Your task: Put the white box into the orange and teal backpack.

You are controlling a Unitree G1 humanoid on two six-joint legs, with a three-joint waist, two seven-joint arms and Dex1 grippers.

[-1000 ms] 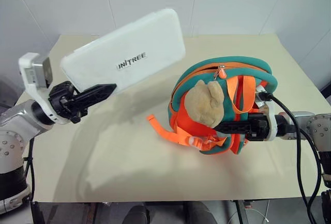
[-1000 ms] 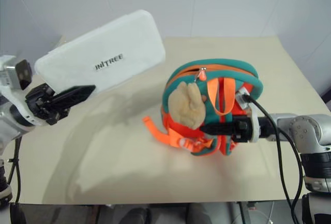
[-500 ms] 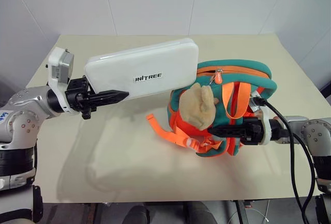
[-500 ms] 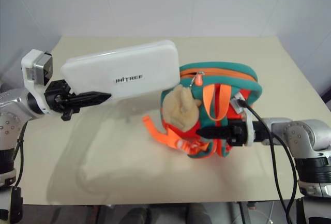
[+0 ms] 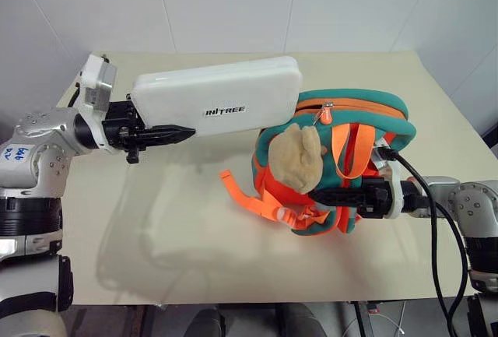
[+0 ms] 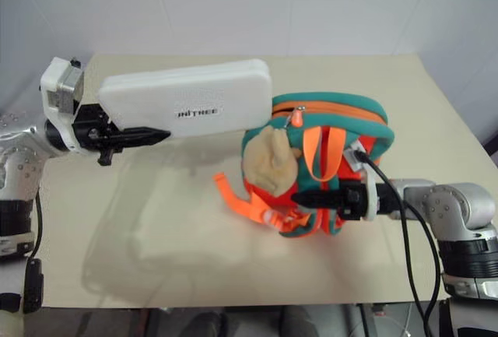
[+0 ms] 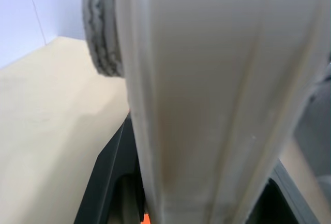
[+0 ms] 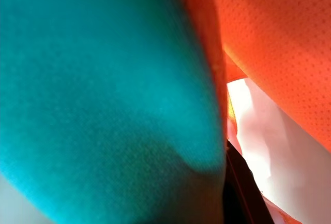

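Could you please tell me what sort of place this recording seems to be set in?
Probably a robot test room or lab: a plain beige table stands against bare white panelled walls, and cables trail from the arm.

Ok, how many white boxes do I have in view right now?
1. The white box is held above the table by the left end effector, its far end at the orange and teal backpack. Another could be hidden inside.

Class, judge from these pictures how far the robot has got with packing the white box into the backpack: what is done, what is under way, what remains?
Done: the left gripper has the white box lifted off the table. Under way: the box hangs level with its far end at the orange and teal backpack, which the right gripper grips at its front. Left: the box is wholly outside and must go in.
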